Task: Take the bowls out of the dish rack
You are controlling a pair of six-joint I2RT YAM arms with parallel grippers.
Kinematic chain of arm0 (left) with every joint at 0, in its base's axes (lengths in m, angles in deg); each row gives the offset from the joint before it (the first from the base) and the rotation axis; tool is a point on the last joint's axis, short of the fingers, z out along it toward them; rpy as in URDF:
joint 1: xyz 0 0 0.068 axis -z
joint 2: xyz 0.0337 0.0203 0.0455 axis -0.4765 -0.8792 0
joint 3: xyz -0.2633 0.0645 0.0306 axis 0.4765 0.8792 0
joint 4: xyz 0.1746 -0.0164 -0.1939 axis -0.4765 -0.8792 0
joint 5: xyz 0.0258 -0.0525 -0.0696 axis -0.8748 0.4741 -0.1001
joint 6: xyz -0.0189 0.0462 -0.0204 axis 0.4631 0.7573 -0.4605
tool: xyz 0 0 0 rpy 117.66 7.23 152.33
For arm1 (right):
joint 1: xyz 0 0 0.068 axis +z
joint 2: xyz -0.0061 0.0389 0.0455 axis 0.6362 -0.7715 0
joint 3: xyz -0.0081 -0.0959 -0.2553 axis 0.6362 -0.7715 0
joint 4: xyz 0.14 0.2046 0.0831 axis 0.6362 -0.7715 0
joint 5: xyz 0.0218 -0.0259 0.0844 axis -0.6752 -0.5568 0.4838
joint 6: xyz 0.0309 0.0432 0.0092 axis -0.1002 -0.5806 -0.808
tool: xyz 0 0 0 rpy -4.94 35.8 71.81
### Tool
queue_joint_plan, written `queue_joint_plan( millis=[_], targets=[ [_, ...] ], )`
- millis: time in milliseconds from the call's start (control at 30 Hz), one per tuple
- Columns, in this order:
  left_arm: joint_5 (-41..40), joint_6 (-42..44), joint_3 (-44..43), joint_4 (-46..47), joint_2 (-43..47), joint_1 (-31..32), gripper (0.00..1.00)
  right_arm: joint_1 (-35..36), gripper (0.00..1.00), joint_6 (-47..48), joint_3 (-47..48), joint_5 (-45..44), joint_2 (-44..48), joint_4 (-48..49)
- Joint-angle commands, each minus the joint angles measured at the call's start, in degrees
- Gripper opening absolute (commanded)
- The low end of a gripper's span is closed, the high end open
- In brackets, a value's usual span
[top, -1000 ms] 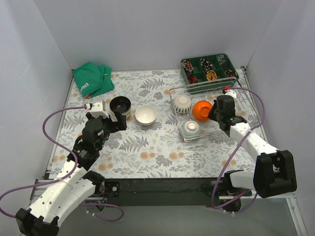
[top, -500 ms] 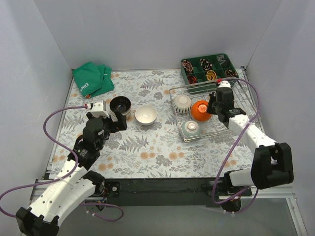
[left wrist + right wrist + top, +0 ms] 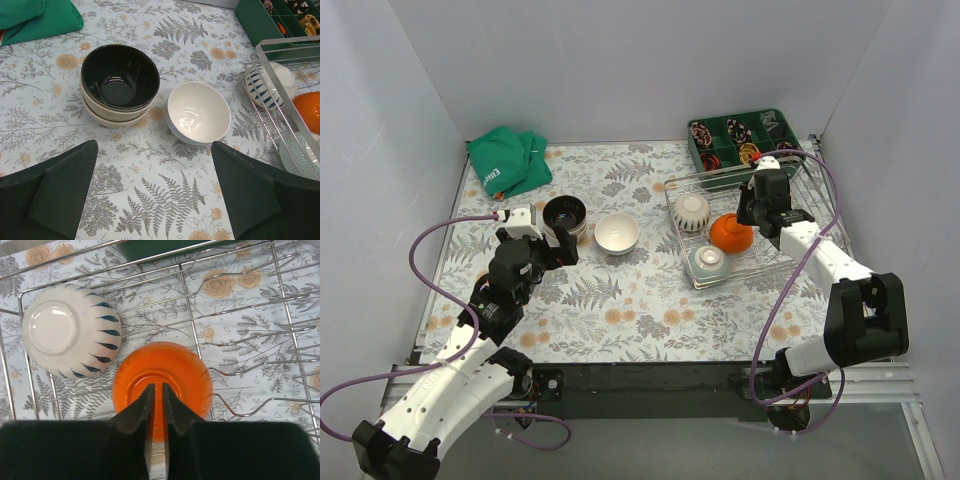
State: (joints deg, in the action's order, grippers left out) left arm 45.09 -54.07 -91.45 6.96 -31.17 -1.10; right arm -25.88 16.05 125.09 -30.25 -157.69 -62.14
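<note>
1. The right arm [image 3: 820, 255] is reaching farther back than a second ago, its wrist shifting from the near right part of the dish rack [image 3: 669, 200] toward the far rail.
2. The right gripper [image 3: 156, 386], fingers nearly together, is now hanging directly over the orange bowl [image 3: 185, 370].
3. The orange bowl is sitting slightly nearer the rack's front, base up.
</note>
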Motion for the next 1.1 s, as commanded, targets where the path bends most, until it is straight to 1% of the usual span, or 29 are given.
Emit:
queue_joint_plan(
  millis=[0, 67, 100, 167, 200, 267, 367, 433, 533, 800, 1067],
  targets=[
    [-0.32, 0.73, 0.69, 0.71, 0.12, 0.16, 0.98, 0.08, 0.33, 0.26, 1.36, -3.06, 1.94, -1.36],
    [-0.15, 0.81, 0.69, 0.71, 0.12, 0.16, 0.98, 0.0, 0.43, 0.52, 1.97, -3.85, 2.04, -3.55],
    [-0.15, 0.73, 0.69, 0.71, 0.12, 0.16, 0.98, 0.0, 0.51, 0.87, 2.23, -3.24, 1.77, -4.17],
    [-0.06, 0.81, 0.69, 0.8, 0.12, 0.16, 0.98, 0.0, 0.58, 3.41, 2.94, -1.66, 1.42, -6.36],
    [-0.06, 0.81, 0.6, 0.8, 0.29, 0.16, 0.98, 0.0, 0.61, 5.07, 3.64, 0.69, 1.07, -6.9],
    [-0.06, 0.73, 0.69, 0.71, 0.29, 0.16, 0.98, 0.0, 0.66, 8.51, 4.52, 2.64, 0.37, -9.35],
    [0.2, 0.81, 0.69, 0.71, 0.29, 0.24, 0.98, 1.66, 0.68, 11.76, 6.54, 2.39, -0.34, -11.64],
    [0.29, 0.73, 0.6, 0.71, 0.21, 0.16, 0.98, 4.81, 0.68, 13.51, 7.42, -2.08, -0.43, -12.7],
    [0.29, 0.81, 0.6, 0.71, 0.21, 0.16, 0.98, 6.93, 0.68, 13.44, 8.21, -4.38, -1.3, -14.37],
    [0.03, 0.73, 0.69, 0.71, 0.21, 0.16, 0.98, 7.03, 0.65, 9.93, 6.63, -4.12, -3.59, -15.34],
    [-0.41, 0.82, 0.78, 0.8, -0.14, 0.16, 0.98, 7.03, 0.61, 8.6, 9.18, -5.17, -8.85, -14.99]
  ],
)
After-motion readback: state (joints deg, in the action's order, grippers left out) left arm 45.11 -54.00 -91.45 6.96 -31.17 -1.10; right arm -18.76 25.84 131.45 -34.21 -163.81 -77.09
